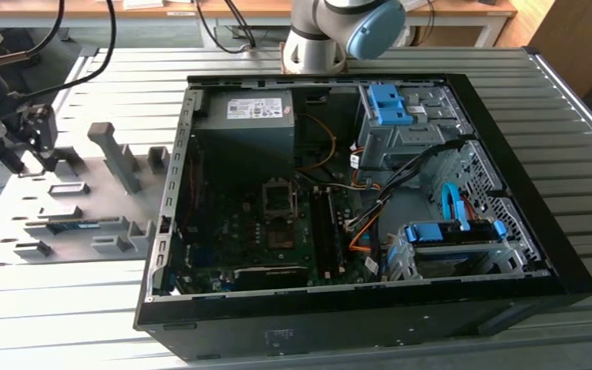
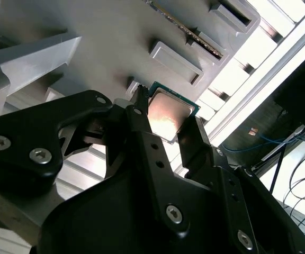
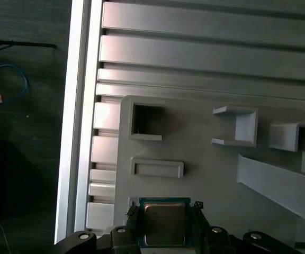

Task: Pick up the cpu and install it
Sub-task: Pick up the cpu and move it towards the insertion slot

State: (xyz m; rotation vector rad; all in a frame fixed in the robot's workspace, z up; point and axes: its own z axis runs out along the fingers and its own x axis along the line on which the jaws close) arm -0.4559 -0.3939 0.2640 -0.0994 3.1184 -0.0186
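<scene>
The cpu point(image 2: 168, 114) is a small square chip with a silver-grey face and a green rim. In both wrist views it sits between the two black fingers of my gripper point(image 2: 167, 112), which close against its opposite edges. In the first wrist view the cpu point(image 3: 164, 225) and gripper point(image 3: 164, 207) lie over the grey holder plate point(image 3: 195, 174). In the exterior view my gripper point(image 1: 31, 162) hangs at that plate's far-left end, well away from the dark socket frame point(image 1: 278, 202) on the motherboard. The chip is clear of the plate.
An open black computer case point(image 1: 523, 231) lies flat at the exterior view's right, with cables, blue drive clips and a power supply point(image 1: 244, 116) inside. The grey plate point(image 1: 80, 166) carries raised holders, a tall post point(image 1: 116, 154) and a green memory stick point(image 1: 70, 226). The arm's base point(image 1: 322, 38) stands behind the case.
</scene>
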